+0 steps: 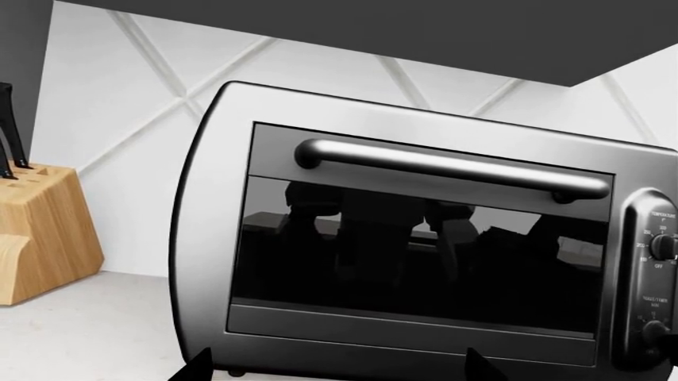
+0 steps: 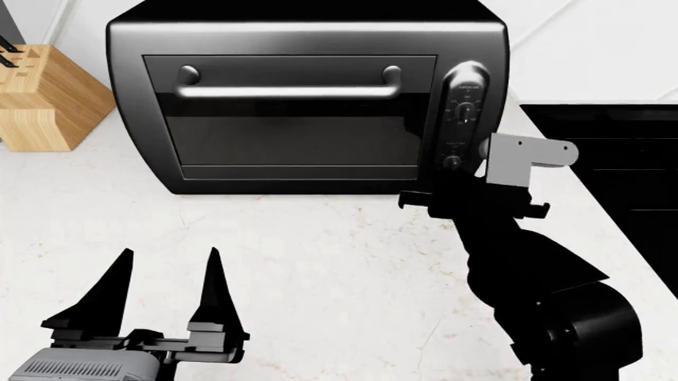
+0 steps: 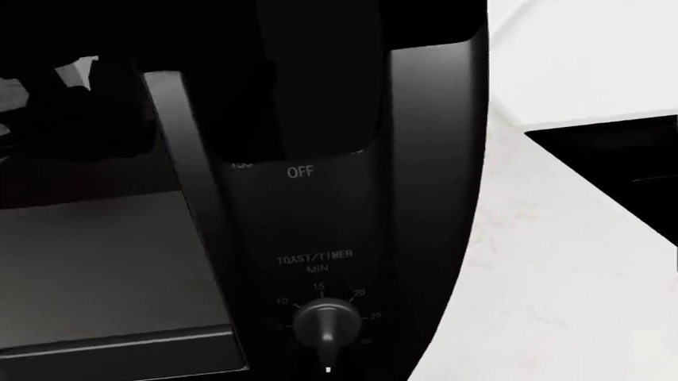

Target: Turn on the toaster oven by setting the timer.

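The toaster oven point(image 2: 297, 103) stands at the back of the white counter, its glass door shut under the silver bar handle point(image 2: 286, 91). It fills the left wrist view point(image 1: 424, 238). The timer point(image 2: 452, 161) is the lower dial of its oval panel, and it also shows in the left wrist view point(image 1: 655, 329). The right wrist view shows the timer close up point(image 3: 324, 321), ringed with minute marks. My right gripper point(image 2: 458, 176) is up against the timer, its fingers lost against the dark panel. My left gripper point(image 2: 170, 254) is open and empty, low over the counter in front of the oven.
A wooden knife block point(image 2: 48, 99) stands left of the oven. The flat black cooktop point(image 2: 625, 159) lies to the oven's right, past my right arm point(image 2: 529, 270). The upper dial point(image 2: 464, 111) sits just above the timer.
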